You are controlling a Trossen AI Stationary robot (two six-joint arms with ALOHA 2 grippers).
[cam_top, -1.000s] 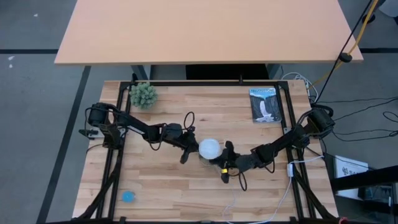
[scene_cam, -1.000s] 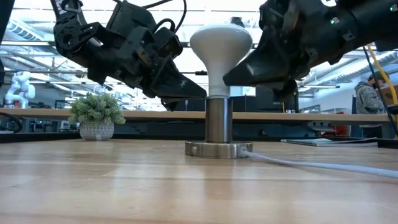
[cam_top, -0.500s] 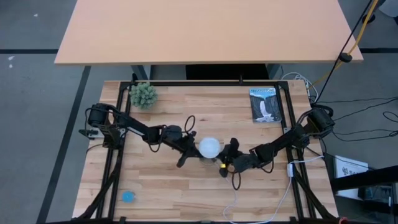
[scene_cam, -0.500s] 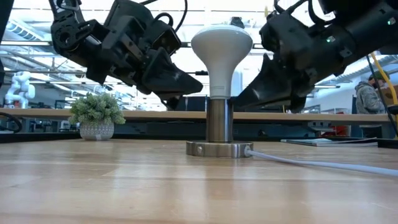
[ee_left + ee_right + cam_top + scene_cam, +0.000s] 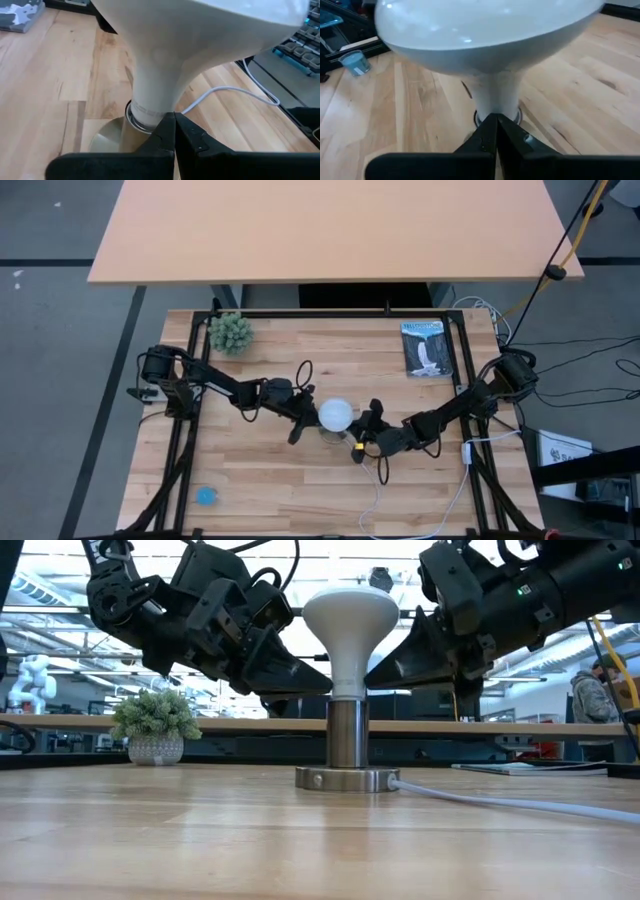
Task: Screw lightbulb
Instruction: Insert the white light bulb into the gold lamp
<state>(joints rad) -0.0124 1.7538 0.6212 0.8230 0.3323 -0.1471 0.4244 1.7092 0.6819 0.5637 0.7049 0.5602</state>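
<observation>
Lightbulb upright in socket, grippers flanking

Lightbulb [image 5: 350, 635] stands upright in the metal socket [image 5: 347, 740] mid-table. Left gripper [image 5: 318, 683] sits at the bulb's neck on one side, fingers together. Right gripper [image 5: 372, 670] sits opposite, fingers together, holding nothing. White cord [image 5: 500, 803] trails from the socket base.

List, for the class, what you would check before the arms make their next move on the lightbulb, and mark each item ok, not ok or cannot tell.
1. Lightbulb upright in the socket: ok, the globe stands straight above the metal post.
2. Left gripper shut: ok, its fingers meet in a point beside the bulb's neck.
3. Right gripper shut: ok, its closed tip sits at the neck's other side.
4. Either gripper holding the bulb: not ok, both tips are closed on nothing.
5. Bulb screwed fully home: cannot tell, the threads are hidden.
6. White cord away from both arms: ok, it lies flat on the table.
</observation>
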